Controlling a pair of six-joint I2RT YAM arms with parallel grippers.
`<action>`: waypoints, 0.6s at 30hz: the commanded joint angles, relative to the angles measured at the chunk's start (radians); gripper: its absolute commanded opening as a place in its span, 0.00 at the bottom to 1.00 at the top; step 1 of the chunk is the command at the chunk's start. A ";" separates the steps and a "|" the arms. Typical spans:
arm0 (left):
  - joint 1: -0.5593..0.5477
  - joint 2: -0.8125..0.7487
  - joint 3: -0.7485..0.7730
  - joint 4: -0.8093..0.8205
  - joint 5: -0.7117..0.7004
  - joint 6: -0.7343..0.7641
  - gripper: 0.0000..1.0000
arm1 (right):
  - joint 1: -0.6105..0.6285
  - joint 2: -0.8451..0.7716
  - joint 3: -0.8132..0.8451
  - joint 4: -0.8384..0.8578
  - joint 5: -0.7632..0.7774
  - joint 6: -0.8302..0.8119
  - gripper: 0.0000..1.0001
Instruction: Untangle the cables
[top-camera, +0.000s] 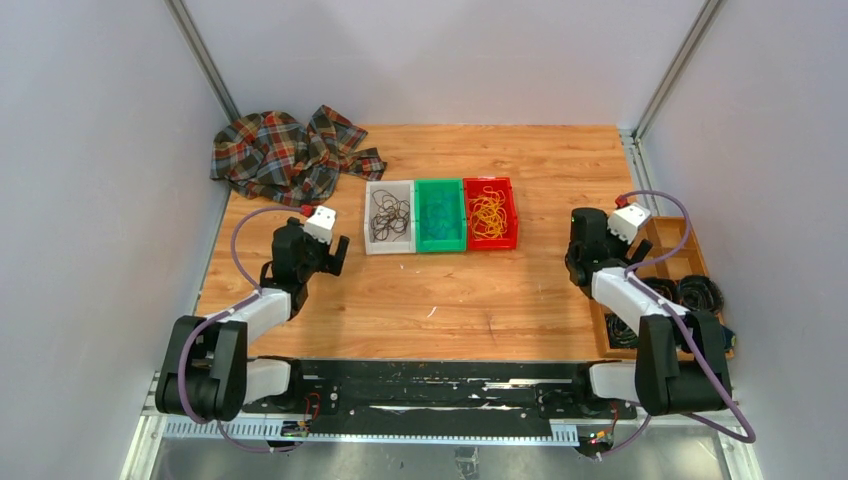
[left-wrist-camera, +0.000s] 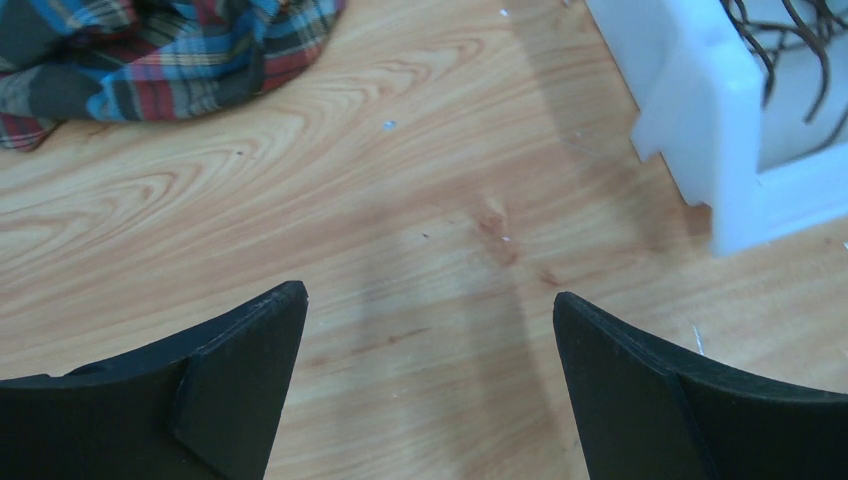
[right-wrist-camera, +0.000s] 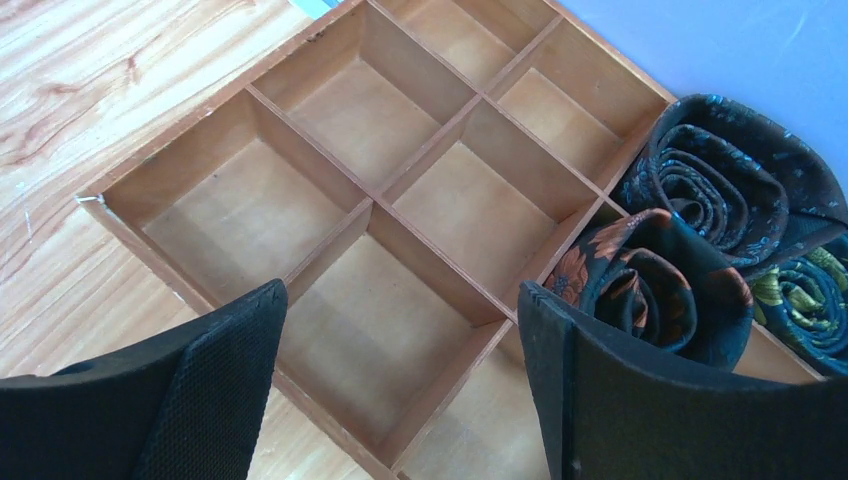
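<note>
— Two arms in play. What are the left fingers (left-wrist-camera: 240, 380) doing?
— They are spread wide with nothing between them, hovering over bare desk (left-wrist-camera: 420, 200). The corner of the white bin (left-wrist-camera: 720, 150) sits just ahead and to their right. I judge that stance suits a reach into it.
— And the right fingers (right-wrist-camera: 610, 390)?
— Also apart and empty, but turned away from the work. They hang over a wooden divider tray (right-wrist-camera: 370, 205) at the desk's right edge. The cells under them are bare, and rolled dark patterned fabric (right-wrist-camera: 650, 290) fills cells beside those. None of that looks like part of the job.
— So where are the cables?
— Farther out, mid-desk, in three bins touching side by side. The black cables (top-camera: 389, 214) are in the white one, the blue-green cables (top-camera: 440, 215) in the green bin (top-camera: 441, 247) and the yellow cables (top-camera: 489, 212) in the red bin (top-camera: 494, 245).
— Why by colour?
— Probably so each freed wire has a home. Each heap is loops lying over loops, though, and I cannot tell from this height whether they are knotted.
— Anything beyond?
— Only a crumpled plaid cloth (top-camera: 285, 150) at the far left corner, nearly touching the white bin.
</note>
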 joint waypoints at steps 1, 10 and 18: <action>0.033 0.019 -0.024 0.257 -0.020 -0.072 0.98 | -0.032 -0.007 -0.075 0.300 -0.011 -0.126 0.84; 0.051 0.034 -0.033 0.319 -0.007 -0.124 0.98 | -0.062 -0.018 -0.158 0.543 -0.144 -0.292 0.83; 0.057 0.140 -0.194 0.728 -0.024 -0.159 0.98 | -0.065 -0.112 -0.187 0.358 -0.138 -0.209 0.80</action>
